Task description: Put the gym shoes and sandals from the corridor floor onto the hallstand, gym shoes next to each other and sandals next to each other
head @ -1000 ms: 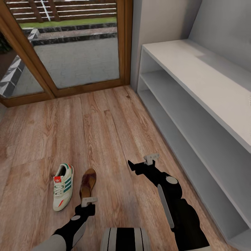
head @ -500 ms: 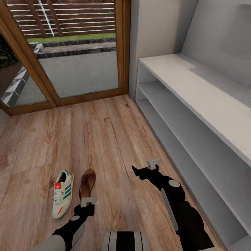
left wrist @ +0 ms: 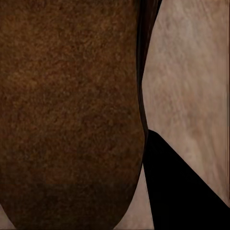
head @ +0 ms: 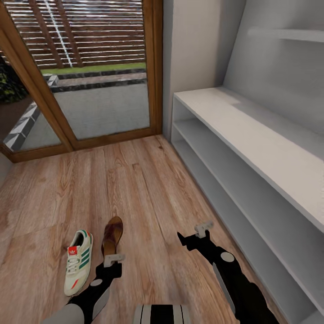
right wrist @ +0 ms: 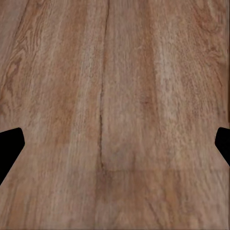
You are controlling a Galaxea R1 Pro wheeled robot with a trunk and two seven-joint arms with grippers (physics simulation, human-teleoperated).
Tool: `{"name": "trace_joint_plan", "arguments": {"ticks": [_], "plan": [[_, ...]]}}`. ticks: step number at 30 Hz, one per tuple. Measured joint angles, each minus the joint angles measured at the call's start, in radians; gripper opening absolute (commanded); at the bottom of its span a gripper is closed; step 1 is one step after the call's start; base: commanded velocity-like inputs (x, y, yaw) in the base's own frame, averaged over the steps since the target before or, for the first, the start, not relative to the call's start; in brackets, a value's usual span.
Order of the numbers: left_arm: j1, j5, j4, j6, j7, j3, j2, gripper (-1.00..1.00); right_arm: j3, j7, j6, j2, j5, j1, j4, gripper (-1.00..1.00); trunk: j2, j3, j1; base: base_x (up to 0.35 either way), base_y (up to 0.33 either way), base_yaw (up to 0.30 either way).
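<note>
1. Black left gripper (head: 113,263) sits at the heel of the sandal (head: 112,234), already gripping it.
2. Beside the sandal, a gym shoe (head: 78,262) lies on the corridor floor (head: 135,189).
3. Right gripper (head: 193,235) hovers empty, jaws spread wide.
4. Farther right, the hallstand (head: 243,135) waits bare for the shoes.

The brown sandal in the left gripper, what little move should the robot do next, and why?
Probably keep the left gripper closed on the sandal and carry it toward the hallstand. It hangs right at the sandal's near end, the sandal is held above the corridor floor, and the hallstand holds no shoes in view.
</note>
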Motion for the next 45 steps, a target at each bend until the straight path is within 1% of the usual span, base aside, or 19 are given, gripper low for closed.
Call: {"name": "trace_joint_plan", "arguments": {"ticks": [3,4,5,7,11,12,13,16,18,20,21,23,26,30,33,34,37,38,45], "plan": [[0.001,0.000,-0.001,-0.008,0.000,0.000,0.000,-1.00,-0.003,-0.018,-0.061,-0.002,0.000,0.001,0.058,1.00,0.001,0.016,-0.001,0.000,0.000,-0.069],[0.002,0.000,-0.001,-0.011,0.000,0.000,0.000,-1.00,-0.004,-0.035,-0.101,-0.011,0.000,0.002,0.099,1.00,0.001,0.022,-0.002,0.000,0.000,-0.069],[0.002,0.000,-0.002,-0.012,0.000,0.000,0.000,-1.00,-0.004,-0.040,-0.115,-0.016,0.000,0.002,0.114,1.00,0.001,0.027,-0.002,0.000,0.000,-0.069],[0.002,0.000,-0.003,-0.013,0.000,-0.004,-0.002,-1.00,-0.007,-0.055,-0.204,-0.044,0.000,0.003,0.220,1.00,0.002,0.038,-0.003,0.000,0.000,-0.069],[0.002,-0.001,-0.018,-0.014,-0.001,-0.004,-0.002,-1.00,-0.007,-0.057,-0.290,-0.067,-0.001,0.003,0.322,1.00,0.003,0.060,-0.005,0.000,0.000,-0.069],[0.002,0.000,-0.018,-0.014,0.000,-0.003,-0.002,-1.00,-0.007,-0.057,-0.291,-0.067,-0.001,0.003,0.323,1.00,0.003,0.065,-0.005,0.000,0.000,-0.069],[0.002,-0.001,-0.030,-0.013,-0.001,-0.003,-0.002,-1.00,-0.007,-0.057,-0.310,-0.069,-0.001,0.003,0.346,1.00,0.003,0.071,-0.006,0.000,0.000,-0.069],[0.003,-0.001,-0.072,-0.013,0.000,-0.001,0.000,-1.00,-0.007,-0.057,-0.389,-0.072,0.000,0.003,0.447,1.00,0.004,0.087,-0.007,0.000,0.000,-0.069],[0.007,-0.001,-0.077,-0.013,0.000,-0.001,0.000,-1.00,-0.007,-0.058,-0.420,-0.073,0.000,0.003,0.482,1.00,0.004,0.098,-0.008,0.000,0.000,-0.054],[0.016,-0.001,-0.082,-0.013,0.001,0.000,0.001,-1.00,-0.006,-0.058,-0.473,-0.073,0.000,0.003,0.536,1.00,0.005,0.109,-0.009,0.000,0.000,-0.024],[0.038,-0.001,-0.086,-0.014,0.001,0.001,0.002,-1.00,-0.005,-0.057,-0.563,-0.073,0.001,0.003,0.611,1.00,0.005,0.114,-0.009,0.000,0.000,-0.007],[0.062,-0.001,-0.089,-0.016,0.001,0.002,0.007,-1.00,-0.005,-0.058,-0.609,-0.073,0.000,0.003,0.667,1.00,0.005,0.125,-0.010,0.000,0.000,-0.004],[0.097,-0.001,-0.090,-0.041,0.002,0.003,0.016,-1.00,-0.004,-0.059,-0.644,-0.073,0.000,0.003,0.728,1.00,0.006,0.141,-0.012,0.000,0.000,-0.002],[0.134,-0.001,-0.090,-0.081,0.002,0.004,0.023,-1.00,-0.004,-0.065,-0.686,-0.074,0.000,0.003,0.777,1.00,0.007,0.163,-0.013,0.000,0.000,0.000],[0.177,0.005,-0.088,-0.109,0.003,0.008,0.031,-1.00,-0.004,-0.097,-0.754,-0.074,0.000,0.003,0.835,1.00,0.008,0.179,-0.015,0.000,0.000,0.000],[0.205,0.008,-0.081,-0.147,0.005,0.010,0.035,-1.00,-0.003,-0.139,-0.798,-0.073,0.002,0.003,0.895,1.00,0.008,0.185,-0.015,0.000,0.000,0.000],[0.219,0.008,-0.078,-0.154,0.005,0.010,0.036,-1.00,-0.001,-0.145,-0.805,-0.073,0.001,0.003,0.919,1.00,0.022,0.200,-0.023,0.000,0.000,0.000],[0.239,0.009,-0.086,-0.157,0.006,0.009,0.036,-1.00,-0.002,-0.148,-0.807,-0.073,0.002,0.005,0.945,1.00,0.029,0.204,-0.027,0.000,0.000,0.000],[0.250,0.009,-0.090,-0.158,0.007,0.009,0.035,-1.00,-0.004,-0.149,-0.840,-0.073,0.004,0.006,0.997,1.00,0.078,0.237,-0.054,0.000,0.000,0.000]]}}
